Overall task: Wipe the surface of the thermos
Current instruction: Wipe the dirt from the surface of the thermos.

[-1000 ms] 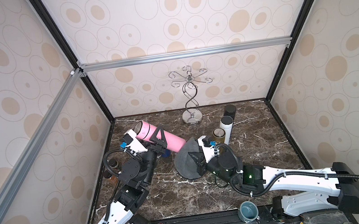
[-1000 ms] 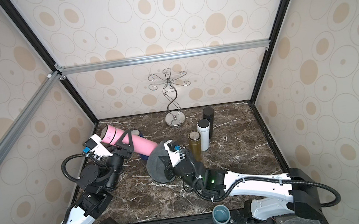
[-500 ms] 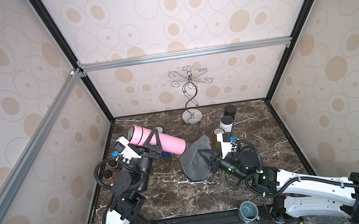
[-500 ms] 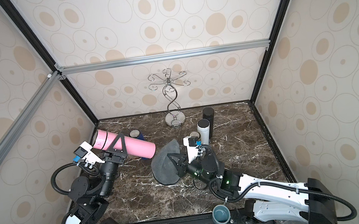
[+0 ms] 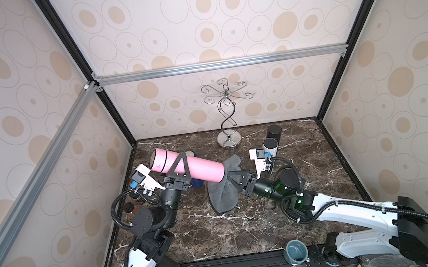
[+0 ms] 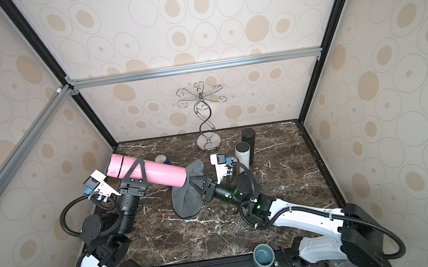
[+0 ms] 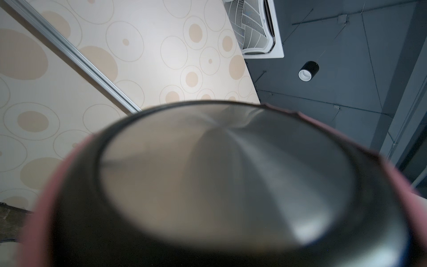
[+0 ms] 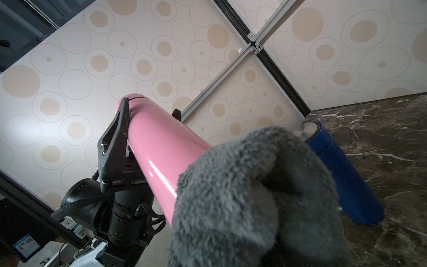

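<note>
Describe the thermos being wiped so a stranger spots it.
Over the left half of the marble table, the left gripper holds a pink thermos aloft, nearly level. Unlike it, the blue thermos, white thermos and black thermos stand on the table.

You get bright, even, soft light in both top views: the walls [image 5: 191, 16] wash pale, the dark counter [image 5: 220, 231] shows only faint, diffuse shadows, and the wide lens splays the frame posts [image 5: 68, 38] outward toward the corners. Your left wrist view is mostly filled by the thermos [image 7: 219, 185] lid, far too close and out of focus, with a soft fan-shaped sheen on the metal, while the dim ceiling [image 7: 346, 34] behind it stays sharp. Your right wrist view is crisp on the thermos body, a thin glare streak running along it, and the cloth [image 8: 242, 196] blurs in the foreground.
</note>
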Robot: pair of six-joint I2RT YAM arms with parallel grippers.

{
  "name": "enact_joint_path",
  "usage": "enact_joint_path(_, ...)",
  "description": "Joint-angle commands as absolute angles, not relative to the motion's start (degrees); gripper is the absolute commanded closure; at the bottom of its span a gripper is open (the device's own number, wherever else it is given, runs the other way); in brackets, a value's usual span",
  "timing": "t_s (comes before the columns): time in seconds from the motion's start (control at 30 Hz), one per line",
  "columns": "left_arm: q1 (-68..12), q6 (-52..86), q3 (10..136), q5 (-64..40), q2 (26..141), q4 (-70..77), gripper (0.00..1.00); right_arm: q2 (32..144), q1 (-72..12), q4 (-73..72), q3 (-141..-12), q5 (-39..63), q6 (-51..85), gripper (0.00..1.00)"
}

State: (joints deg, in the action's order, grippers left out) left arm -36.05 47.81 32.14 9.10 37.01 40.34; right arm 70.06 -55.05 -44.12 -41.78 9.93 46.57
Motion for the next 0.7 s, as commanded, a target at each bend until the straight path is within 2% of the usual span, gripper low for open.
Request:
enact_joint_path(0.0,-36.8,50.9,32.4,5.1,37.0,45.5,1.0,71.8,-56.2,-45.6,-42.6,17.6,50.1,1.0)
enact_joint_path(0.2,-36.8,48.4,33.5,5.8,36.2,43.5,1.0,68.9,-56.5,-43.2,-37.2,11.6,49.8,1.0)
enact_joint_path(0.3,-36.8,48.0,33.5,5.7,36.2,42.5,1.0,64.2,-55.7,-43.5,-35.1,7.9,48.4,1.0)
enact_joint_path(0.43,-36.8,48.1,32.8,5.6,36.1,41.8,1.0,57.3,-55.5,-36.7,-36.9,3.9,43.7,1.0)
enact_joint_path(0.53,-36.8,48.1,32.4,5.5,36.3,41.7,1.0,55.5,-55.5,-35.2,-38.1,3.2,42.0,1.0)
enact_joint_path(0.67,-36.8,48.3,32.6,4.8,37.0,42.0,1.0,58.9,-55.5,-36.4,-40.2,5.8,42.2,1.0)
